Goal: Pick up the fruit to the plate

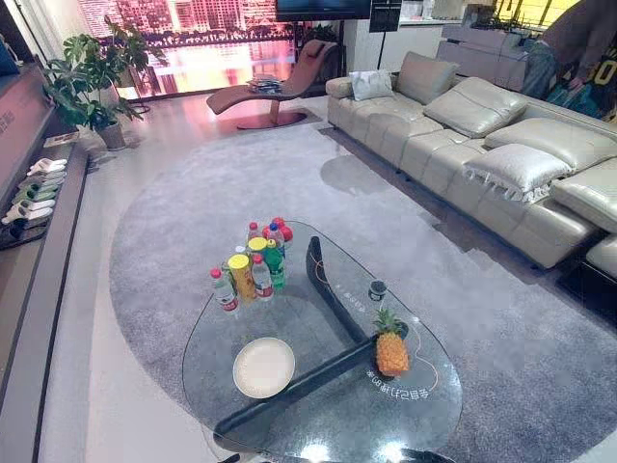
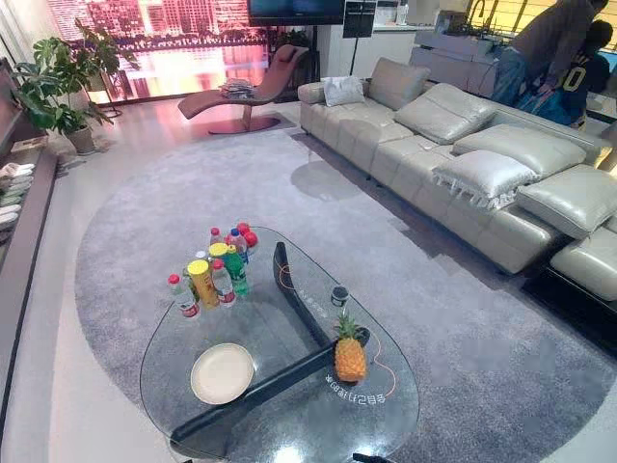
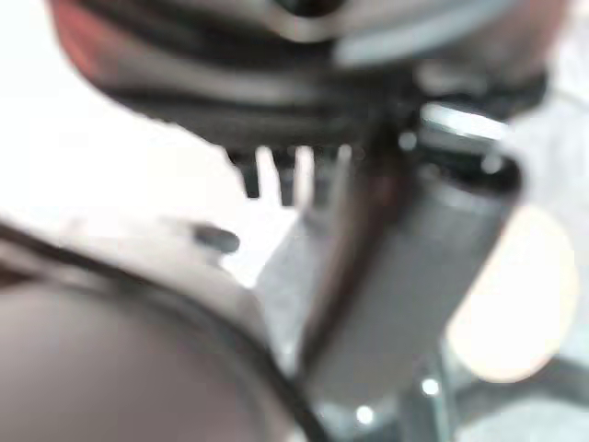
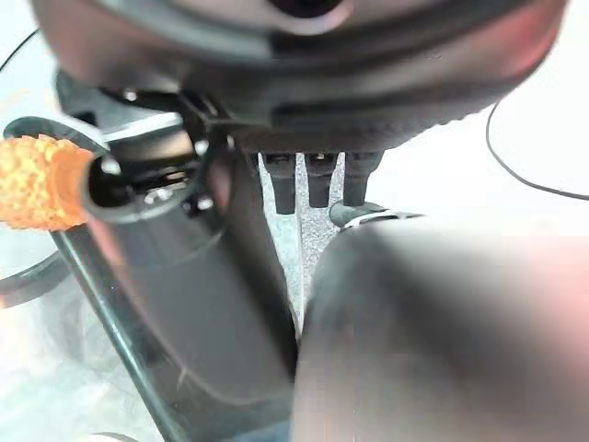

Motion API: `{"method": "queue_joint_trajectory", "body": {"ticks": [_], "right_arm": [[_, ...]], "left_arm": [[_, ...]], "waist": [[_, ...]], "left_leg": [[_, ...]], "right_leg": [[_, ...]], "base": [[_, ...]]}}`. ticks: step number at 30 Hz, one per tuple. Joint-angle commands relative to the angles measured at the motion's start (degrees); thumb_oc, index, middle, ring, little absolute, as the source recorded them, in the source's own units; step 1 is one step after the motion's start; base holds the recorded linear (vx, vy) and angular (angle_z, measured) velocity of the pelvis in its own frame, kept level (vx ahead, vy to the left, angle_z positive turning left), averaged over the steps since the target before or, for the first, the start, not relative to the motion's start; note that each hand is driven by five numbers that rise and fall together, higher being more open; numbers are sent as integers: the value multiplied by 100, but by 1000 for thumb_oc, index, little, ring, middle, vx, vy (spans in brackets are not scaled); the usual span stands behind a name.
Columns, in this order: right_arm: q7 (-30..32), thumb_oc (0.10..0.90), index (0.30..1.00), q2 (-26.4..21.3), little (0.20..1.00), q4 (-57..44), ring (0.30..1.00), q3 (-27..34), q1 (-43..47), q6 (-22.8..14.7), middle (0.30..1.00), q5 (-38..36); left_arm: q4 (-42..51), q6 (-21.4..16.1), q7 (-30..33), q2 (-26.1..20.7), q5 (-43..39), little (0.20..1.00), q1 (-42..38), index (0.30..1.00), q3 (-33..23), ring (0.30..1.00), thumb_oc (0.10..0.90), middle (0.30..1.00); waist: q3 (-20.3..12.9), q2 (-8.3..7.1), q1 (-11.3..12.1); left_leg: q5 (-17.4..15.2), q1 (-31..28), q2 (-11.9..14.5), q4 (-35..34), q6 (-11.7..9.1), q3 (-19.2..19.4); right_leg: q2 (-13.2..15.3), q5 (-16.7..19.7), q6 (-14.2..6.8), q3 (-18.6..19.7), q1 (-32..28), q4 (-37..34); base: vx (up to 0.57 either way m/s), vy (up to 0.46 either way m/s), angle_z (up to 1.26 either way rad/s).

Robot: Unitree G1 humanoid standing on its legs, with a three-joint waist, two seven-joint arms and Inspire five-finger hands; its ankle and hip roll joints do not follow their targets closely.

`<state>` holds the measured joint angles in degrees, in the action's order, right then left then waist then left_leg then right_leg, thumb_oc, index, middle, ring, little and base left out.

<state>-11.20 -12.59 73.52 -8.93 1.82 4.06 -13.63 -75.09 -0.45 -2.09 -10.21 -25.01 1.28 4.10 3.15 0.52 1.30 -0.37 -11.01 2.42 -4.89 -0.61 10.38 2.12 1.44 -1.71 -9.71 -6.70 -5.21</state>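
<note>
The right hand (image 4: 313, 110) shows as a dark bulk in its own wrist view, and I cannot tell if it is spread or closed; it holds nothing that I can see, though a piece of the orange pineapple (image 4: 39, 184) appears to one side of it. The left hand (image 3: 276, 110) is a blurred dark mass in its wrist view, and its state I also cannot tell. In the head views the white plate (image 1: 263, 367) lies empty on the glass coffee table (image 1: 323, 424). The pineapple lies on its side on the robot's right of the plate, well apart from it, on the other side of the dark beam (image 1: 318, 381) that runs under the glass. A group of bottles (image 1: 253, 268) stands beyond the plate, and a small dark cup (image 1: 377, 287) is beyond and to the right of it. I judge that the task is at its very start: the fruit is not yet grasped and the reach is the step in hand. The next move probably calls for the right hand, being on the fruit's side of the plate, to come to the pineapple's body clear of the green crown and close around it firmly. Then it must lift it and carry it to the left until it is above the plate, and put it down on its side, because such a tall fruit can easily fall over.
</note>
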Motion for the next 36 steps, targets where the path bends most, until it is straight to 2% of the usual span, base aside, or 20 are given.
{"method": "queue_joint_trajectory", "body": {"ticks": [1, 15, 21, 27, 33, 36], "right_arm": [[-289, 800, 900, 171, 900, 538, 900, -59, 225, -6, 900, 121], [-276, 800, 900, 153, 900, 582, 900, 3, 213, -70, 900, 90], [-79, 800, 900, 142, 900, 598, 900, 36, 194, -122, 900, -4], [383, 800, 900, 114, 900, 619, 900, 159, 173, -342, 900, -177], [1052, 800, 900, -24, 900, 334, 900, 278, 465, -688, 900, -818], [1296, 800, 900, -34, 900, 90, 900, 510, 380, -1051, 900, -1049]], "left_arm": [[-401, -68, -73, 110, 58, 900, -497, 900, 102, 900, 800, 900], [-402, -171, -56, 121, 83, 900, -465, 900, 100, 900, 800, 900], [-424, -157, 37, 97, 108, 900, -439, 900, 65, 900, 800, 900], [-426, -175, 164, 72, 61, 900, -437, 900, 23, 900, 800, 900], [-316, -193, 256, 7, -196, 900, -731, 900, 209, 900, 800, 900], [-258, -210, 352, 2, -127, 900, -589, 900, 192, 900, 800, 900]], "waist": [[27, -190, 47], [43, -193, 43], [76, -202, 32], [197, -210, 10], [581, -216, -8], [645, -261, -26]], "left_leg": [[-115, 64, -196, 61, -86, -159], [-123, 64, -202, 57, -85, -152], [-117, 80, -194, 53, -89, -119], [-89, 195, -186, 104, -93, -76], [-50, 646, -180, 284, -29, -130], [-66, 610, -187, 254, 3, -107]], "right_leg": [[352, 42, -299, -75, -305, 129], [339, 32, -298, -82, -304, 127], [330, 56, -301, -74, -272, 117], [313, 71, -301, -36, -125, 178], [247, 94, -279, 105, 426, 436], [208, 87, -291, 139, 415, 445]], "base": [[38, 110, -70], [0, 0, 0], [17, -3, 0], [12, -2, 0], [-121, -20, -4], [67, -27, -4]]}}
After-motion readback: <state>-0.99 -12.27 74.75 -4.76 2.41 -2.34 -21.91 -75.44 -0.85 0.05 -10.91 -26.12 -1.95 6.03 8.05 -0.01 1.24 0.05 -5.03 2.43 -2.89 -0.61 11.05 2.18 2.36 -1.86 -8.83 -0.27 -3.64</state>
